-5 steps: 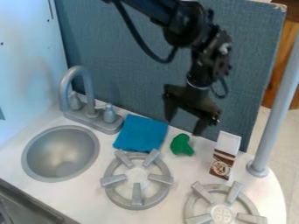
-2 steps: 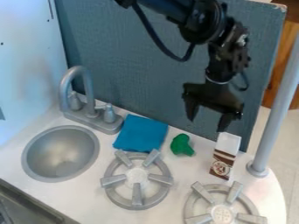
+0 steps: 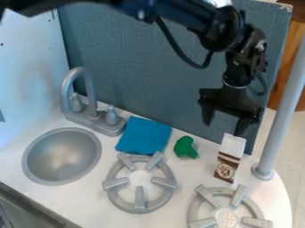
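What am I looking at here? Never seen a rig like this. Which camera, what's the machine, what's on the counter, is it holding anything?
The view is from a fixed camera looking down at a slant. The machine is a black robot arm, coming in from the top and ending in a two-finger gripper. Its fingers are apart with nothing between them, so nothing is held. One fingertip shows by the top of a brown-and-white carton; I can't tell whether they touch. On the white toy-kitchen counter are also a small green object, a blue cloth and two grey burners, with a sink and faucet at picture left.
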You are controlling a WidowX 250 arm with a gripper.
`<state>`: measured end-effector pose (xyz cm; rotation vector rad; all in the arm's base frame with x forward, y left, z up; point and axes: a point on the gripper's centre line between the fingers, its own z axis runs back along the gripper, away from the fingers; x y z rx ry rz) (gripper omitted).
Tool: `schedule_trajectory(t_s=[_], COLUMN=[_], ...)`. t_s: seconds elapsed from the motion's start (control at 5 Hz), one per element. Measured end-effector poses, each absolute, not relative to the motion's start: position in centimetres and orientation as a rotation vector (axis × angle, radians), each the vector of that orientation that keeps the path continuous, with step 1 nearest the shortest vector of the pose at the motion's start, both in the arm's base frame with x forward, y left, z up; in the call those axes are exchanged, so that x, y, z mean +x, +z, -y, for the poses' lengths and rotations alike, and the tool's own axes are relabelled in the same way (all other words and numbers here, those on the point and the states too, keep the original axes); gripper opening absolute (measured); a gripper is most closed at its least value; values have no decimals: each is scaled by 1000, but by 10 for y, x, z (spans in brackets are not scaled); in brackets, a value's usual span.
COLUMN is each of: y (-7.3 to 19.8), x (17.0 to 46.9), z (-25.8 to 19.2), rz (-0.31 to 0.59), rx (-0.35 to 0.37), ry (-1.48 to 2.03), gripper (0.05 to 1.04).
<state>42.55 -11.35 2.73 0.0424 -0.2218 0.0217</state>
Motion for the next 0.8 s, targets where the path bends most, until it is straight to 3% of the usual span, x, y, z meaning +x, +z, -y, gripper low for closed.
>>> schedule_trajectory(t_s=[0.8], y=[4], x=[439], z=[136], rz=[214], rx=[21], ry=[3], gripper=[1001])
